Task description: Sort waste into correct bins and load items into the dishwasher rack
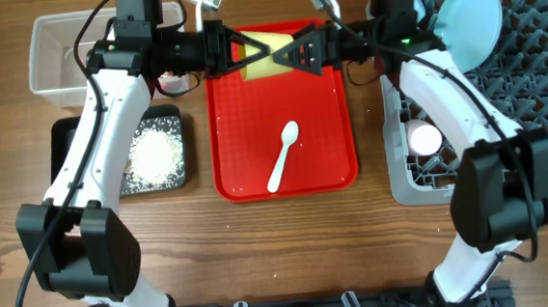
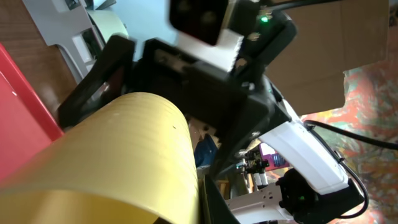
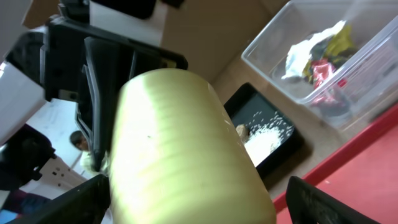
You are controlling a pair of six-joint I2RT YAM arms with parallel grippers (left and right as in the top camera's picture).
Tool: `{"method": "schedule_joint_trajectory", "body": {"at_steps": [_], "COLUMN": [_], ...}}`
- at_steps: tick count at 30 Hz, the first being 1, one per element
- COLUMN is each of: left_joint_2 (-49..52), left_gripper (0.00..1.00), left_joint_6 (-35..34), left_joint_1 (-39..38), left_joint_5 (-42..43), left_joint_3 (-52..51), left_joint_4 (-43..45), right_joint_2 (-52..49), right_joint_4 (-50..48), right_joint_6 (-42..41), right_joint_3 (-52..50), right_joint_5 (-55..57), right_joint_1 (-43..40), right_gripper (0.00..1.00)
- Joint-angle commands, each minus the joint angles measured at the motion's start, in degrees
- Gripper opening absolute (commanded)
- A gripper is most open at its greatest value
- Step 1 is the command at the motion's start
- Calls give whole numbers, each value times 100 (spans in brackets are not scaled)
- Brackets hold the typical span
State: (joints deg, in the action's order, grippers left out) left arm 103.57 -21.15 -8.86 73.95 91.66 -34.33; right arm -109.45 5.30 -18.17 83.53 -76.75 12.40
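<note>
The left gripper (image 1: pixel 261 50) is clamped on the yellow cup (image 1: pixel 260 69) above the red tray (image 1: pixel 244 136). The right gripper (image 1: pixel 288 54) gapes wide, its 2 fingers flanking the cup.

No legible txt, labels, brands or nos. anywhere; wrappers (image 3: pixel 317 59) in clear tub (image 3: pixel 373 81) too blurry to read.

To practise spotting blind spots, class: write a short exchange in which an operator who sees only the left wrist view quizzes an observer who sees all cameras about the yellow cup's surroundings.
Operator: Is the right end effector gripping the yellow cup?
Observer: No, its fingers stand open on either side of it.
Operator: Anything on the red tray?
Observer: A spoon lies on it.
</note>
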Motion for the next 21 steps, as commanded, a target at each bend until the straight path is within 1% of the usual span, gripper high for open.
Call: {"method": "schedule_joint_trajectory", "body": {"at_steps": [1, 2, 3, 11, 14, 15, 16, 19, 20, 21], "left_joint_2": [26, 26, 26, 26, 26, 26, 26, 26, 26, 26], "left_gripper": [4, 4, 4, 4, 5, 12, 34, 80, 91, 96], "left_joint_6": [144, 144, 142, 142, 142, 142, 142, 142, 142, 142], "left_joint_1": [-4, -4, -4, -4, -4, -4, -4, -2, 2, 13], "left_joint_5": [-33, -50, -50, -50, -50, -50, -52, -52, -52, -52], "left_joint_3": [-15, -15, -15, -15, -15, -15, -15, -15, -15, -15], "left_joint_4": [24, 24, 22, -4, -4, -4, -2, -2, 0, 2], "right_joint_2": [-136, -136, -136, -136, -136, -136, -136, -136, -136, -136], "right_joint_4": [-94, -127, -131, -634, -686, -702, -704, -715, -730, -765], "right_joint_6": [39, 39, 42, -2, -13, -26, -28, -28, -26, -31], "right_joint_3": [2, 2, 2, 2, 2, 2, 2, 2, 2, 2], "right_joint_5": [-24, -24, -24, -275, -328, -332, -330, -380, -396, -393], "right_joint_1": [149, 146, 146, 63, -2, -11, -17, -26, -28, -35], "right_gripper": [84, 76, 74, 70, 65, 64, 63, 60, 59, 58]}}
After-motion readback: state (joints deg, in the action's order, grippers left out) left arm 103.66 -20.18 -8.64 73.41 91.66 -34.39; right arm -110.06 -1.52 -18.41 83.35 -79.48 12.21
